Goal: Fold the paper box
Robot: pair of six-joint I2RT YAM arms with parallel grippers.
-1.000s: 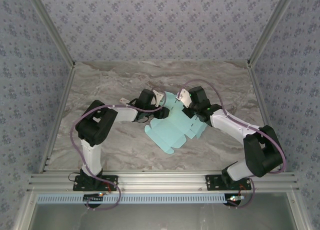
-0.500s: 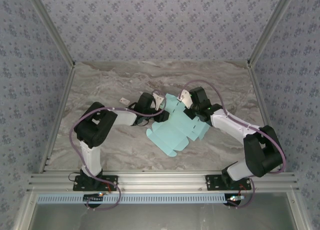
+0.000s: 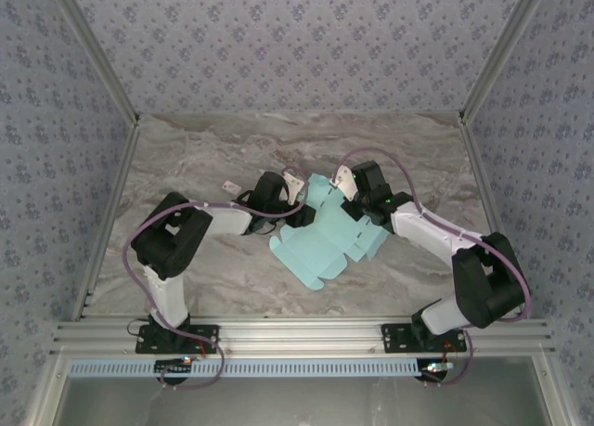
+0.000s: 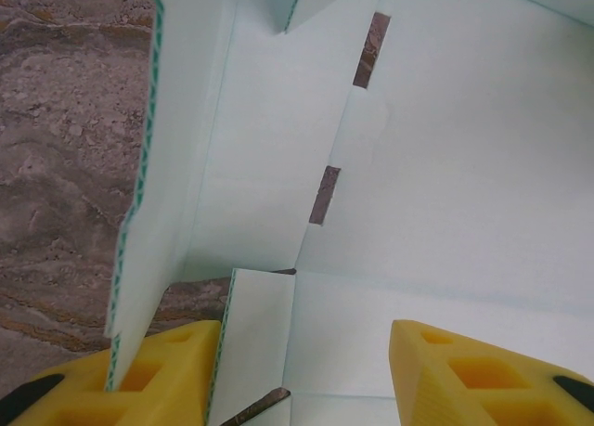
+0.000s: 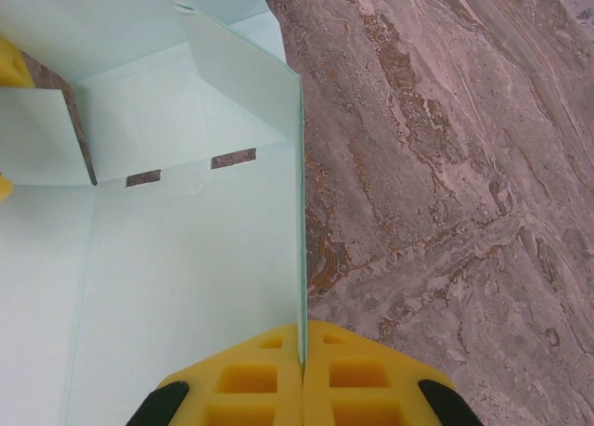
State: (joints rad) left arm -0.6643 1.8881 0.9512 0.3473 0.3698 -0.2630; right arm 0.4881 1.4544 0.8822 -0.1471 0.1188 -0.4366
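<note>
Right wrist view, right gripper point(image 5: 303, 338) pinched together on the upright far right wall of the paper box point(image 5: 167, 259), left gripper point(image 4: 302, 342) fingers apart astride a small flap, marble table point(image 5: 445, 166) beneath.

- Left wrist view: the lower edge cuts off both yellow pads point(image 4: 158, 375) of my left gripper point(image 4: 306, 370). The paper box point(image 4: 445, 166) runs past the top and right edges.
- Right wrist view: the lower edge cuts off my right gripper point(image 5: 303, 366).
- Top view: my wrist housings hide the box's far flaps.
- Top view: the white object point(image 3: 227, 186) on the bench point(image 3: 186, 157) is too small to identify.
</note>
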